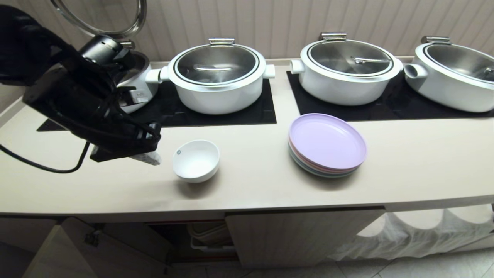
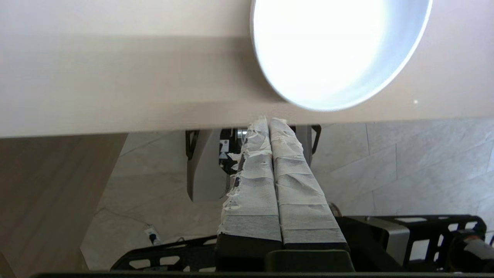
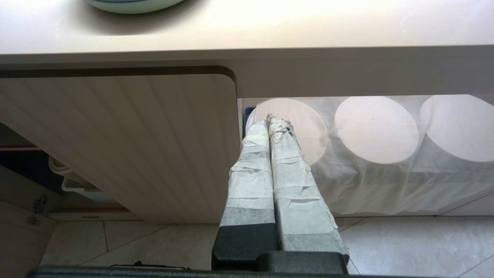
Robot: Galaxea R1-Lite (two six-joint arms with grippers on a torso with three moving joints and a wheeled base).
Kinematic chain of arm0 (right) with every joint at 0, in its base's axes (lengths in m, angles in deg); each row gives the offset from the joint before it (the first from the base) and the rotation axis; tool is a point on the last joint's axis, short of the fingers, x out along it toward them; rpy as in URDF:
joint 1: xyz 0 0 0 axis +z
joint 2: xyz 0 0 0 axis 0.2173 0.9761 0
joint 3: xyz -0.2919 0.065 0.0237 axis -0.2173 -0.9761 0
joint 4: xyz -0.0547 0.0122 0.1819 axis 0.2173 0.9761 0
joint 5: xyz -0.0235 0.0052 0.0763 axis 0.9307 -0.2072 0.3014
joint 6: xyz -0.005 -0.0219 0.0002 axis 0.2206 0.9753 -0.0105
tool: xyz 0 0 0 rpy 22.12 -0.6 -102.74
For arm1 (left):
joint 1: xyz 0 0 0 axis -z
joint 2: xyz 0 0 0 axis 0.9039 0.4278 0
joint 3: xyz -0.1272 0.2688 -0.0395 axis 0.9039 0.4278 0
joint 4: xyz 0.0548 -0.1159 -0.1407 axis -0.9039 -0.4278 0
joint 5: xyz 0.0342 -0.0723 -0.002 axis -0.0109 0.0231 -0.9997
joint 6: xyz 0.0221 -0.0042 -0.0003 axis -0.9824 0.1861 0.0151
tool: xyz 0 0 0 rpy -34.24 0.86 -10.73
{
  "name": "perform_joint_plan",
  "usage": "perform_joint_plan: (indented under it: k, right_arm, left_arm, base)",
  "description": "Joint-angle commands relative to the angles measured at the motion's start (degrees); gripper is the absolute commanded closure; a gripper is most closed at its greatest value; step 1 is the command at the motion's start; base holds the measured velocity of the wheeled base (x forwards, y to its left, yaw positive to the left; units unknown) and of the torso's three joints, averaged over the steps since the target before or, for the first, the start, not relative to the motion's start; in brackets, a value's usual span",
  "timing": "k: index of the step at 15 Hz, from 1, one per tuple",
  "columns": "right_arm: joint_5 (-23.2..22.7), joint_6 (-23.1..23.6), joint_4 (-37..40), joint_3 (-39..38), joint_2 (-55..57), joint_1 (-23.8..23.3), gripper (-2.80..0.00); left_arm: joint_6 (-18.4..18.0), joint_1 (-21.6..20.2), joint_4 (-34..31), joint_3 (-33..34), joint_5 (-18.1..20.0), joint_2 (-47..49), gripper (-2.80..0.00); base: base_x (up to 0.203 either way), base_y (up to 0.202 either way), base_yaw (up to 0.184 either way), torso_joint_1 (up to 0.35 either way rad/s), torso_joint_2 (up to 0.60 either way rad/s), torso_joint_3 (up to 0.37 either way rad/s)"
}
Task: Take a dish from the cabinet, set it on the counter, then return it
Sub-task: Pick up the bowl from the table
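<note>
Now the dish (image 1: 196, 160) sits upright on the worktop (image 1: 405, 166), near its front edge and well left of the stack of pastel plates (image 1: 327, 145), so the setting-down looks done and the step in hand is probably picking it up again for the return. The left gripper (image 1: 148, 156) hangs just beside the bowl's left side, apart from it, with its taped jaws pressed together and empty; in the left wrist view the tips of the left gripper (image 2: 269, 122) sit a little short of the dish's rim (image 2: 339, 54). The right gripper (image 3: 273, 122), jaws likewise closed on nothing, is parked low in front of the cabinet (image 3: 127, 143), beside the closed fluted door.

To do this well, the left jaws must first spread, then come down over the near rim so one finger goes inside the bowl and one outside. Pinching the wall low enough matters, since smooth glazed sides could slip. The lift should be straight up before swinging past the front edge toward the open cabinet bay below, keeping clear of the pots (image 1: 218, 77) behind.
</note>
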Motion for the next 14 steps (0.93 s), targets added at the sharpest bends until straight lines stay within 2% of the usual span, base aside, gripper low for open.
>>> perform_joint_plan:
  k: [1,4,7,8,14]
  right_arm:
    - [-0.02,0.01,0.00,0.00,0.00,0.00,0.00]
    - [-0.01,0.01,0.00,0.00,0.00,0.00,0.00]
    - [-0.01,0.01,0.00,0.00,0.00,0.00,0.00]
    - [-0.01,0.01,0.00,0.00,0.00,0.00,0.00]
    - [-0.01,0.01,0.00,0.00,0.00,0.00,0.00]
  left_arm:
    - [0.24,-0.26,-0.37,-4.15,-0.08,4.65,0.00]
    - [0.46,-0.37,-0.46,-9.64,-0.09,8.39,0.00]
    - [1.18,-0.38,-0.46,-11.47,-0.45,10.03,0.00]
    - [1.27,-0.38,-0.46,-11.39,-0.45,10.13,-2.80]
    - [2.06,-1.05,0.08,-12.18,-1.25,10.46,-2.80]
  base:
    - [0.000,0.000,0.000,0.000,0.00,0.000]
    - [0.000,0.000,0.000,0.000,0.00,0.000]
    - [0.000,0.000,0.000,0.000,0.00,0.000]
    - [0.000,0.000,0.000,0.000,0.00,0.000]
    - [0.000,0.000,0.000,0.000,0.00,0.000]
